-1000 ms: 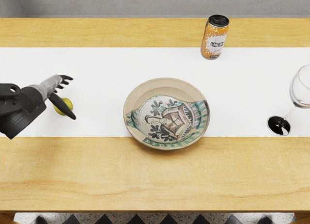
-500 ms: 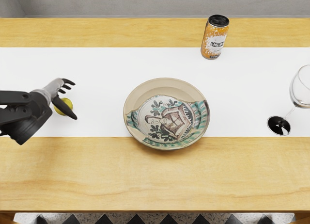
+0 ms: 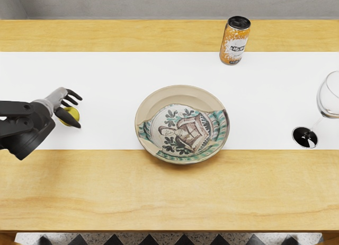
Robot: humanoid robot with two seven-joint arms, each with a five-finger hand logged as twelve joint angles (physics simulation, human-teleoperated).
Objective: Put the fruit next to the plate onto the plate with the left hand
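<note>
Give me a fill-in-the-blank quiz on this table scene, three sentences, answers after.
1. The fruit, by the left robot hand, lies on the picture's ___ side of the plate.
2. The can stands ___ beyond the plate.
3. The glass is at the picture's ___ edge.
Missing words: left; upright; right.

Light wooden table (image 3: 159, 192) fills most of the view, grain running left to right. White runner (image 3: 132, 70) crosses its middle from left edge to right. Plain grey wall (image 3: 159, 3) at far side. Near edge: strip of floor (image 3: 159, 238), possibly speckled with dark triangles. Even, soft light.
</note>
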